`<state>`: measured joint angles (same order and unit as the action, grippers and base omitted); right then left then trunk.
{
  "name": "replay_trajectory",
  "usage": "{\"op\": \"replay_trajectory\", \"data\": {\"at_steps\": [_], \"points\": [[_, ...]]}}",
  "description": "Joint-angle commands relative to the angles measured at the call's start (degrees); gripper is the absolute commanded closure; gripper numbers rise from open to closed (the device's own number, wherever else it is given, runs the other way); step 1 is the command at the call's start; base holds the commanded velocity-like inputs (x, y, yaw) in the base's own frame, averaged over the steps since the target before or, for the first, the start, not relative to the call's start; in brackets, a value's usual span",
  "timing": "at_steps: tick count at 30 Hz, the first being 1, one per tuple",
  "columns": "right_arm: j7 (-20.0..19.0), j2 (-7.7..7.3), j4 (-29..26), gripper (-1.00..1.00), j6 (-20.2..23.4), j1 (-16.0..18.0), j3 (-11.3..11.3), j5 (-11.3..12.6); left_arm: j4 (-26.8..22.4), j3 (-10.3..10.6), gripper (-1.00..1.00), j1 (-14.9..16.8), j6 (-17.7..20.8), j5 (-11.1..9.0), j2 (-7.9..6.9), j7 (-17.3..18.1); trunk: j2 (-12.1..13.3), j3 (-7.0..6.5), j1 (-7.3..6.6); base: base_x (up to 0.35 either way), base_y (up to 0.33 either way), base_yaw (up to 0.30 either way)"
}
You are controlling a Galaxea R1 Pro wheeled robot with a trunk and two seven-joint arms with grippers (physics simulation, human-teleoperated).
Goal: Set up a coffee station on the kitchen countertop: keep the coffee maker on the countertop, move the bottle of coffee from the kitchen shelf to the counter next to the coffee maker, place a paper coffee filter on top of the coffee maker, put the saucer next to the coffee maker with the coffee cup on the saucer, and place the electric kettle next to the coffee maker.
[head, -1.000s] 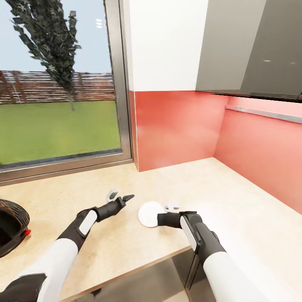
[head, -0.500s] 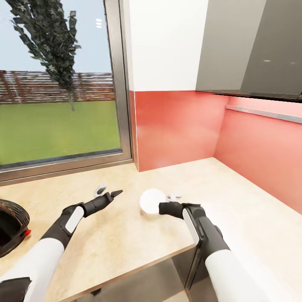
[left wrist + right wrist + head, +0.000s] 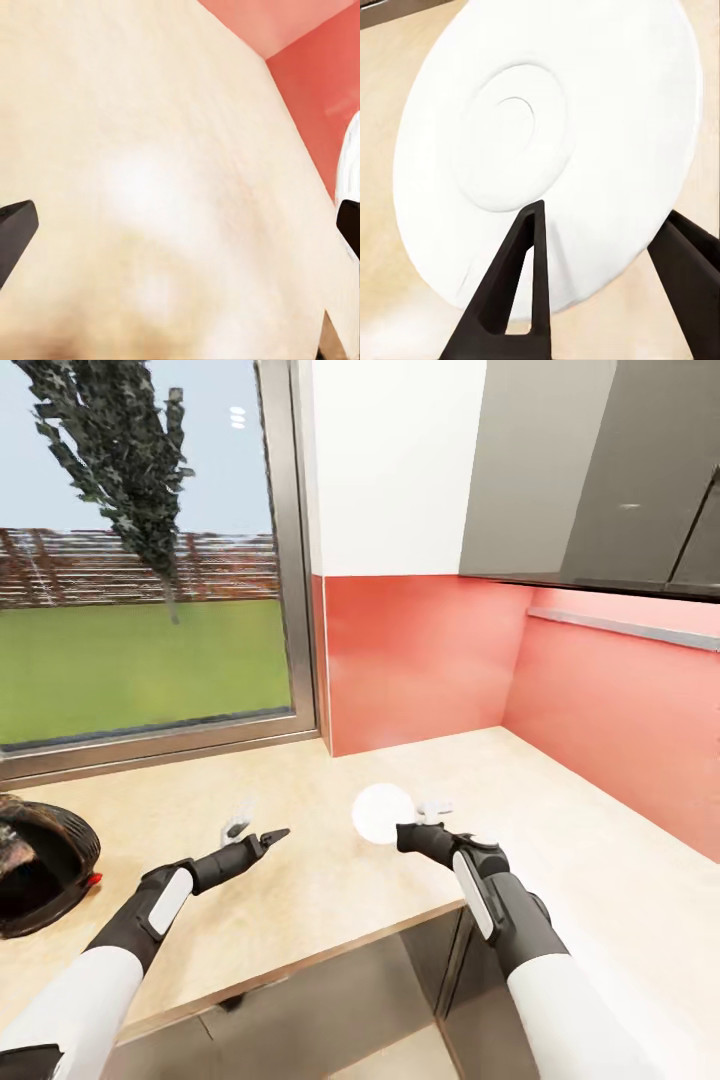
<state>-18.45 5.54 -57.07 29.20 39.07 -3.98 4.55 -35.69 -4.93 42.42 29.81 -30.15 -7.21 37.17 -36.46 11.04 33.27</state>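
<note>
A home kitchen: beige countertop [image 3: 330, 880], red backsplash [image 3: 420, 660], garden window [image 3: 140, 610].

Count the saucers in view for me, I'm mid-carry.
1. The saucer is gripped at its rim by the right gripper, above the countertop near the front edge. Others could sit outside these views.
</note>
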Motion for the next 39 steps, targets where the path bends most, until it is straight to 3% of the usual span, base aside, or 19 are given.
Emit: {"op": "replay_trajectory", "data": {"at_steps": [1, 15, 19, 24, 29, 36, 39], "points": [[0.08, -0.09, -0.06, 1.0, 0.21, 0.04, 0.02, 0.55, 0.01, -0.1, -1.0, -0.14, 0.43, -0.28, 0.0, 0.09, -0.1, 0.1, -0.02, -0.335, 0.0, 0.0], [0.0, -0.27, -0.8, 1.0, -0.19, 0.04, 0.02, 0.64, 0.01, 0.0, -1.0, -0.84, 0.38, -0.26, 0.24, 0.31, -0.1, 0.08, -0.02, -0.336, 0.0, 0.008], [0.0, -0.27, -0.84, 1.0, -0.17, 0.04, 0.02, 0.64, -0.06, 0.02, -1.0, -2.53, 0.18, -0.27, 0.54, 0.71, -0.1, -0.08, -0.02, -0.337, 0.0, 0.201], [0.0, -0.27, -0.86, 1.0, -0.13, 0.04, 0.02, 0.64, -0.08, 0.06, -1.0, -5.07, -0.09, -0.26, 0.58, 5.99, -0.1, -0.31, -0.02, -0.337, 0.0, 0.228], [0.0, -0.27, -0.87, 1.0, -0.15, 0.04, 0.02, 0.67, -0.08, 0.05, -1.0, -5.77, -0.1, -0.26, 0.55, 8.83, -0.1, -0.55, -0.02, -0.337, 0.0, 0.231], [0.0, -0.27, -0.88, 1.0, -0.13, 0.04, 0.02, 0.68, -0.01, 0.04, -1.0, -5.87, -0.11, -0.26, 0.59, 9.33, -0.1, -0.88, -0.02, -0.337, 0.0, 0.231], [0.0, -0.27, -0.94, 1.0, -0.13, 0.04, 0.02, 0.71, 0.3, 0.01, -1.0, -7.44, -0.16, -0.2, 0.44, 9.35, -0.1, -1.02, -0.02, -0.337, 0.0, 0.231]]}}
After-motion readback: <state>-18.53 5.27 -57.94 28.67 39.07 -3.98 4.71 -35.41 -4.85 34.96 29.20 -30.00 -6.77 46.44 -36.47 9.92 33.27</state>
